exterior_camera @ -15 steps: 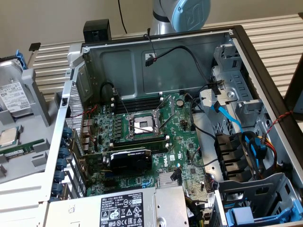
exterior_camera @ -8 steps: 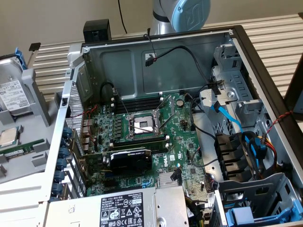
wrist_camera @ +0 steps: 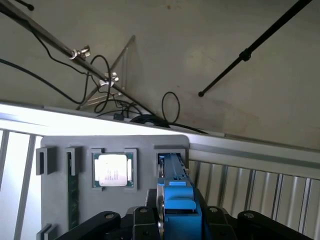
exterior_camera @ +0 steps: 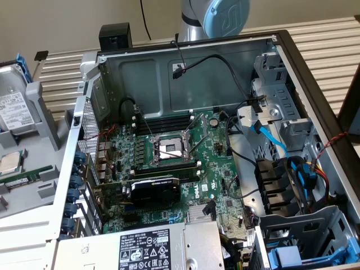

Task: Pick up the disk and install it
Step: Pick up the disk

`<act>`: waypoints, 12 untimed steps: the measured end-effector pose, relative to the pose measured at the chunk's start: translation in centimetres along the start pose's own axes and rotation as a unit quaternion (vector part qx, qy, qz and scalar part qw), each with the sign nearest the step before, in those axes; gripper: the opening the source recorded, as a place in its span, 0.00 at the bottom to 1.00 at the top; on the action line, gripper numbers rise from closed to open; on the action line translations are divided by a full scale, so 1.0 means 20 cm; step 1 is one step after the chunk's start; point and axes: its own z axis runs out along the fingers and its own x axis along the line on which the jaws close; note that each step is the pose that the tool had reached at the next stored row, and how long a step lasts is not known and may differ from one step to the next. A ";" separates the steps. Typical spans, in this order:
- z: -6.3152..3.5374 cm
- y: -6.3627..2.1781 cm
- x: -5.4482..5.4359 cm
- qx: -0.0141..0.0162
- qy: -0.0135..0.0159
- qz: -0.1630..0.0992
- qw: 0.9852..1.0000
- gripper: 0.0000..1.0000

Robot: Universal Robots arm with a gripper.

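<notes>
1 disk (wrist_camera: 177, 200) stands on edge in the grey tray (wrist_camera: 145, 145), beside the CPU (wrist_camera: 113, 170), so your end effector (wrist_camera: 179, 225) clamps its flat sides.

My claw (wrist_camera: 178, 227) is black, and the disk (wrist_camera: 176, 197) before it shows the bright blue of its carrier frame. The parts tray (wrist_camera: 145, 145) is plain grey; the CPU chip (wrist_camera: 113, 170) in it is silver with a green border. At the exterior view's left edge the disk has a silver body and a white label with dark print. The motherboard (exterior_camera: 222, 185) is green, the power supply (exterior_camera: 197, 244) grey with a black-and-white sticker.
</notes>
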 end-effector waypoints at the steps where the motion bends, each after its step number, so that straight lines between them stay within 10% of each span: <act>1: -0.005 0.000 0.00 0.000 0.000 0.000 1.000 0.37; 12: -0.076 0.001 -0.01 -0.001 0.005 0.000 1.000 0.37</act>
